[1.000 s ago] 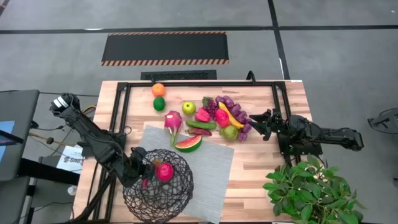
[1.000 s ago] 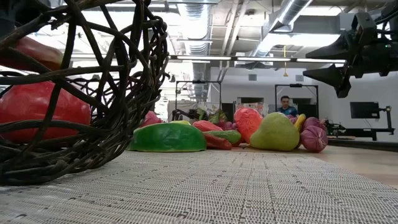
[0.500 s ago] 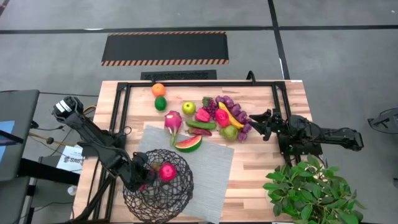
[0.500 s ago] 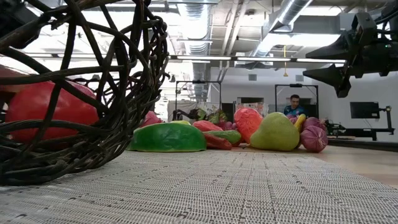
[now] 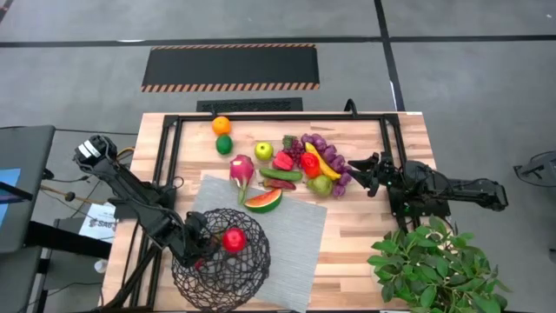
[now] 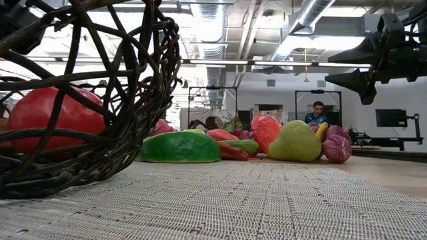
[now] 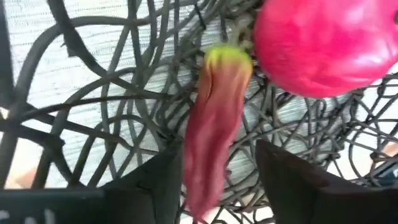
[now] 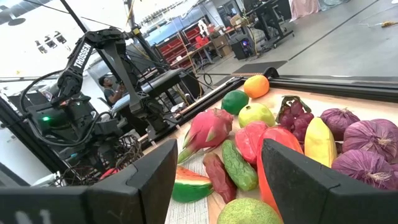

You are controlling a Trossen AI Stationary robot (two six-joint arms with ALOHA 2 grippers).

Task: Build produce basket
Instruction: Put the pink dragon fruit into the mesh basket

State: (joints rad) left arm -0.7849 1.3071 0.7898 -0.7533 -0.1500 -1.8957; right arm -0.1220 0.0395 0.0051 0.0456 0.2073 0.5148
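Note:
The dark wire basket (image 5: 257, 268) stands on the grey mat (image 5: 300, 233) at the table's near left. Inside it lie a round red fruit (image 5: 233, 240) and a long red pepper (image 7: 214, 143). My left gripper (image 5: 201, 247) reaches down into the basket from the left, open, its fingers either side of the pepper. The rest of the produce lies in a heap at mid-table: orange (image 5: 221, 125), lime (image 5: 223, 144), green apple (image 5: 263, 150), watermelon slice (image 5: 263, 200), banana (image 5: 321, 162). My right gripper (image 5: 367, 172) waits open, level, just right of the heap. My left gripper has the red pepper's lower half (image 7: 205, 180) between its two fingers, which point steeply down into the basket and lie along the pepper. A gap shows between the pepper and one finger (image 7: 292, 180). Whether the other finger touches it, I cannot tell. The pepper rests on the basket's mesh (image 7: 93, 106).
A leafy green plant (image 5: 433, 261) stands at the table's near right corner. A black frame (image 5: 174, 156) runs along the far and left sides. A person (image 6: 317, 112) sits in the room beyond the table. Bare wood lies right of the mat.
My left gripper has sunk a little deeper into the basket, tipping as it went. The red pepper, which showed high behind the mesh in the low view, has come down beside the round red fruit. The right arm has kept still.

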